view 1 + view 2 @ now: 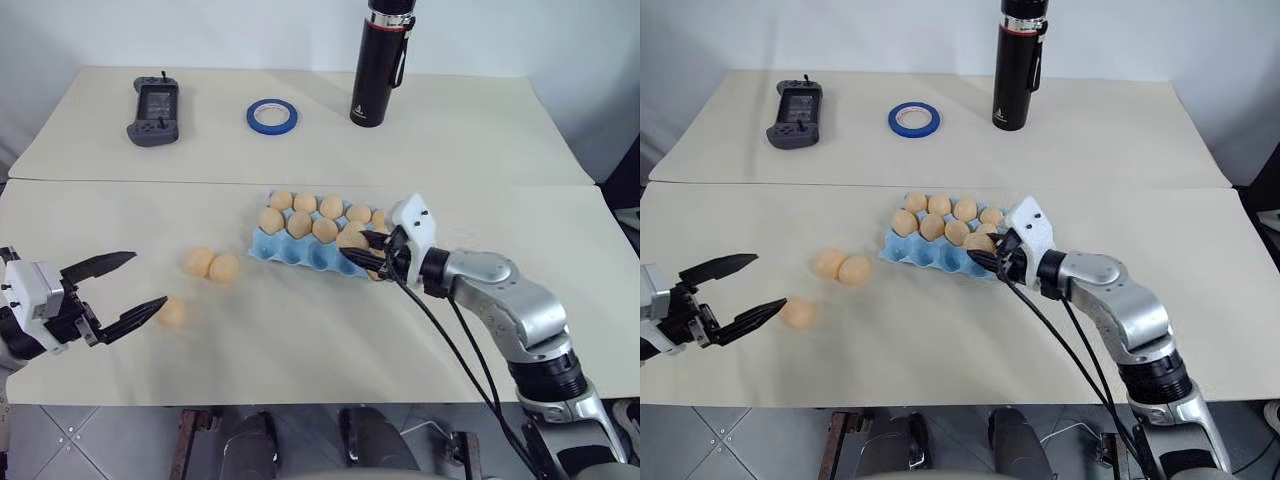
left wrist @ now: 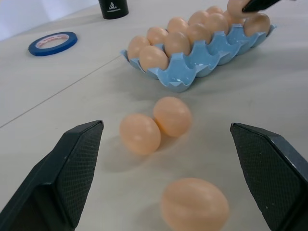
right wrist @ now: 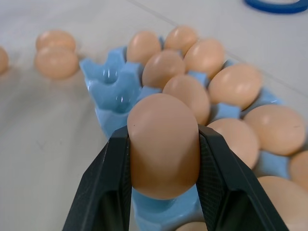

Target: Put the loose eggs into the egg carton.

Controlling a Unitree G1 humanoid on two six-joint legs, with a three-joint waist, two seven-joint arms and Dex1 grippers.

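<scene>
Eleven eggs [image 1: 300, 223] fill the egg carton [image 1: 283, 249] — front cups bare.

A black insulated bottle [image 1: 381, 62] stands upright toward the far edge of the rear cream-coloured table [image 1: 480, 130], with a carry loop hanging down one side and a small pale logo near its base. A ring of blue tape [image 1: 272, 117] lies flat on that table just beside the bottle, on its left. Farther left, well apart from the tape, a dark grey handheld game controller [image 1: 154, 111] with a screen in its middle lies face up; a straight seam separates this rear table from the nearer cream table [image 1: 300, 340].
</scene>
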